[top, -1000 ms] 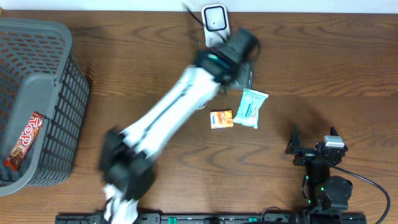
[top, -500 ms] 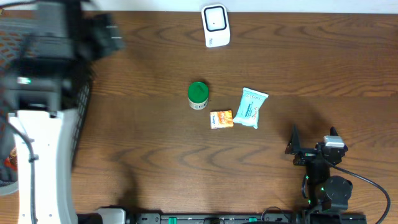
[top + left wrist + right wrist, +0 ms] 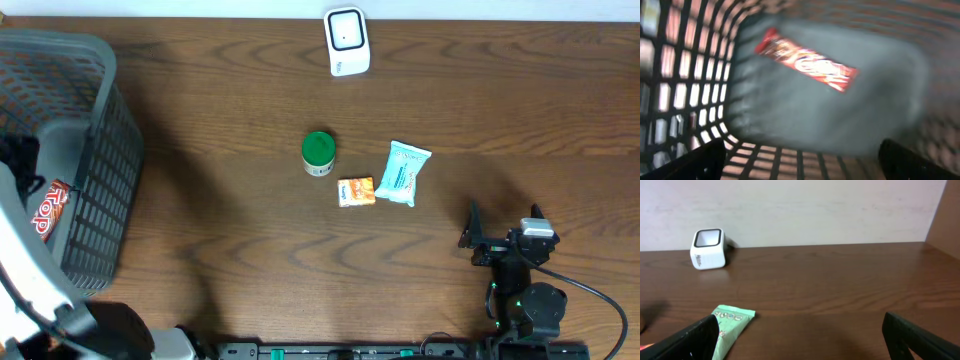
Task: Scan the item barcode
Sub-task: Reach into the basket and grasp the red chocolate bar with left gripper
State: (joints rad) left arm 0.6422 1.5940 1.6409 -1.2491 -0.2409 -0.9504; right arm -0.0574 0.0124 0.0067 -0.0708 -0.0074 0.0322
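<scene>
The white barcode scanner (image 3: 347,41) stands at the table's back edge and also shows far left in the right wrist view as the scanner (image 3: 708,248). A red candy bar (image 3: 807,60) lies on the floor of the grey basket (image 3: 95,150). My left gripper (image 3: 800,170) hangs open above that bar, holding nothing. A green can (image 3: 318,152), an orange packet (image 3: 356,191) and a teal packet (image 3: 403,172) lie mid-table. My right gripper (image 3: 503,240) rests open at the front right, apart from them; the teal packet (image 3: 730,327) lies well off to its left.
The basket's lattice walls (image 3: 695,85) close in around the left gripper. My white left arm (image 3: 25,270) reaches up over the basket's front edge. A cable (image 3: 600,300) trails from the right gripper.
My left arm swung from the scanner across to the basket on the left, opening its jaws wider. The green can now stands uncovered beside the orange packet. The right arm has not moved.
</scene>
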